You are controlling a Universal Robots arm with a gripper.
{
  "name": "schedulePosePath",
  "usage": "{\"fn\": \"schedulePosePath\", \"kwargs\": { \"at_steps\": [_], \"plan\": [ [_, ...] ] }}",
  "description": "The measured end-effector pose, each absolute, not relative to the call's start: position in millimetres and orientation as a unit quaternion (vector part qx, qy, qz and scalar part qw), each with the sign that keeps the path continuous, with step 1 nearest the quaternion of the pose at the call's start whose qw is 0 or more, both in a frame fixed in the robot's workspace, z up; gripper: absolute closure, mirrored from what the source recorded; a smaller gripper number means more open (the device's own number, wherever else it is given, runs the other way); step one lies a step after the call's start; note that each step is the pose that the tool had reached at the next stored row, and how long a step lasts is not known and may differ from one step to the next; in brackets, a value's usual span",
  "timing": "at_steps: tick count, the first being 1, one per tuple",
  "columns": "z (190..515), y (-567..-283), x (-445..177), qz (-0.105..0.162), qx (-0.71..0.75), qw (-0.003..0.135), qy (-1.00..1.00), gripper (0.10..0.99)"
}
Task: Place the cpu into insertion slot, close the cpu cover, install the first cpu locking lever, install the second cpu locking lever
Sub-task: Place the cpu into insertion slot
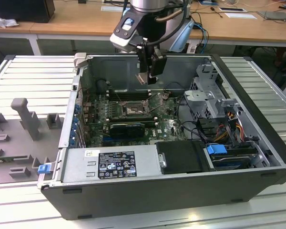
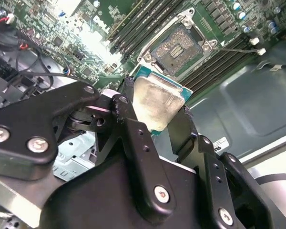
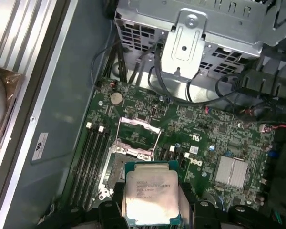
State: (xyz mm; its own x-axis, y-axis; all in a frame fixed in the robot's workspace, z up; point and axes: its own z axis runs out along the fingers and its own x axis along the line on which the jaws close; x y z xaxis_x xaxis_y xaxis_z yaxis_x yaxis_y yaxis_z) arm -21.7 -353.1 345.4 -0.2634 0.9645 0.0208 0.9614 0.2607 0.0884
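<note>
A grey ribbed table point(image 1: 33, 76) fills the frame's left, and a wooden table point(image 1: 76, 19) runs along the top. At centre, over the open case point(image 1: 181, 193), the end effector point(image 1: 146, 78) grips the cpu point(image 2: 157, 102) above the slot point(image 1: 132, 110).

On my exterior feed I've got an open PC case point(image 1: 148, 200) lying on its side on a grey ribbed table point(image 1: 33, 76). Green mobo point(image 1: 171, 125) sits on the case floor. PSU point(image 1: 109, 164) w/ a label runs along the near wall, a black cover point(image 1: 183, 157) just beside it, a blue latch point(image 1: 216, 149) next to that. Silver drive cage point(image 1: 205, 93) is toward the exterior view's right, orange/yellow cables point(image 1: 231, 121) near it. Grey fixtures point(image 1: 26, 117) stand on the table at the exterior view's left, w/ a blue clip point(image 1: 44, 168) at the case corner. Wooden desks point(image 1: 76, 19) are behind. In the first wrist view I see a coin cell point(image 3: 116, 98), black RAM slots point(image 3: 93, 157) and a small silver heatsink point(image 3: 232, 171) on the board.
</note>
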Motion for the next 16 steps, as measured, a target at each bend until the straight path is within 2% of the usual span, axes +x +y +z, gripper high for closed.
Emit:
{"fn": "schedulePosePath", "kwargs": {
  "at_steps": [16],
  "plan": [
    [329.9,-353.1,-28.1,0.041,0.653,0.021,0.756,0.557]
  ]
}}
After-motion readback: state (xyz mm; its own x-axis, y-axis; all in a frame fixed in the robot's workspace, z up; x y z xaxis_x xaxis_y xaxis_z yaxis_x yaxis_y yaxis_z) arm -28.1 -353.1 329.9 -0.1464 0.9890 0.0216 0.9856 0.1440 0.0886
